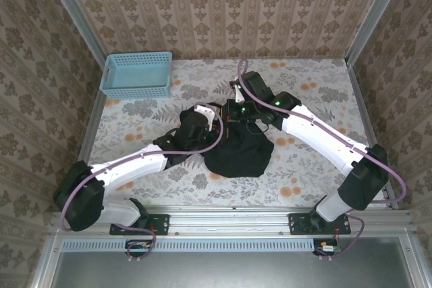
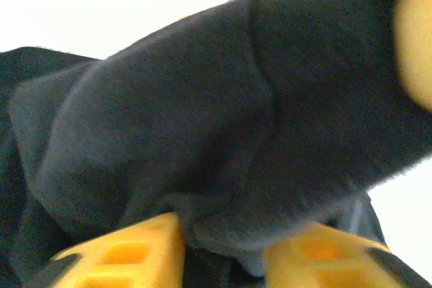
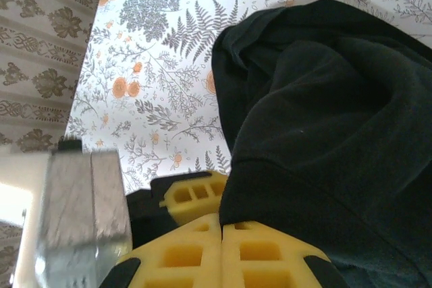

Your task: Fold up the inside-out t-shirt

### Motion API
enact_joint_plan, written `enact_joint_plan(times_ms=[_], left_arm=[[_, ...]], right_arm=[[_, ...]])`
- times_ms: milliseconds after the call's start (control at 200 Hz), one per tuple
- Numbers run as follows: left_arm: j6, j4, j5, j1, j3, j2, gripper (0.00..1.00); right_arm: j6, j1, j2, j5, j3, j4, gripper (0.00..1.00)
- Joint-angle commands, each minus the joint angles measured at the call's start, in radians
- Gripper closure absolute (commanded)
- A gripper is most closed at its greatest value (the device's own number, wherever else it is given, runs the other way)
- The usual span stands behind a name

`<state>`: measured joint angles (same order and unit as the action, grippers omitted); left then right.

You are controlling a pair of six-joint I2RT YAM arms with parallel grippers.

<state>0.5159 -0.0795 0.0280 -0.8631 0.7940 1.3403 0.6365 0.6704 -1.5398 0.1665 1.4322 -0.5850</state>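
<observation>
Boxed-in work cell w/ three walls (image 1: 223, 5) papered in a beige damask print, metal posts at the corners. Inside lies a tabletop (image 1: 317, 180) covered in white cloth printed w/ grey ferns and orange flowers. A metal rail (image 1: 229, 222) runs along its near edge.

Two white-and-black robot arms rise from that rail. The left arm (image 1: 128, 166) reaches in from the near-left corner, the right arm (image 1: 324, 136) from the near-right. A purple cable loops along each. Their wrists meet near the ctr of the tabletop.

A black t-shirt (image 1: 239, 153) sits in a crumpled heap at the ctr. Its top edge is up against both wrists and its lower part rests on the tabletop.

A light blue plastic basket (image 1: 135, 75) w/ slotted sides stands at the far-left corner, well apart from the t-shirt.

The left gripper (image 2: 226, 234), seen close from its own wrist, has two yellow fingers (image 2: 121, 257) standing apart. Black cloth is bunched in the gap and draped over them. Can't tell whether they pinch it.

The right gripper (image 3: 221, 231), seen from its own wrist, has its yellow fingers pressed together, closed. The t-shirt's hemmed edge lies against the tip on one side. Can't tell if any cloth is caught btwn them.
</observation>
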Motion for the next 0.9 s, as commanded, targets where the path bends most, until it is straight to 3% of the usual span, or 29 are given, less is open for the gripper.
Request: enact_joint_plan(times_ms=[0,95,195,295,415,620,895], left_arm=[[0.039,-0.084,-0.055,0.009,0.022,0.024,0.8],[0.034,-0.086,-0.086,0.01,0.031,0.033,1.0],[0.041,-0.098,-0.103,0.017,0.014,0.021,1.0],[0.067,-0.138,-0.148,0.037,-0.012,0.001,1.0],[0.097,-0.147,-0.194,0.062,-0.019,-0.015,1.0],[0.115,-0.139,-0.227,0.076,-0.017,-0.039,1.0],[0.125,-0.123,-0.25,0.077,-0.016,-0.062,1.0]], right_arm=[[0.031,0.002,0.045,-0.006,-0.035,0.035,1.0],[0.043,-0.027,0.067,-0.029,-0.075,0.04,1.0],[0.051,-0.079,0.1,-0.007,-0.138,0.089,1.0],[-0.006,-0.098,0.141,-0.057,-0.188,0.104,0.81],[-0.124,-0.085,0.246,-0.083,-0.313,0.195,0.68],[-0.234,-0.052,0.295,0.011,-0.532,0.381,0.6],[-0.317,-0.049,0.174,0.028,-0.488,0.419,0.55]])
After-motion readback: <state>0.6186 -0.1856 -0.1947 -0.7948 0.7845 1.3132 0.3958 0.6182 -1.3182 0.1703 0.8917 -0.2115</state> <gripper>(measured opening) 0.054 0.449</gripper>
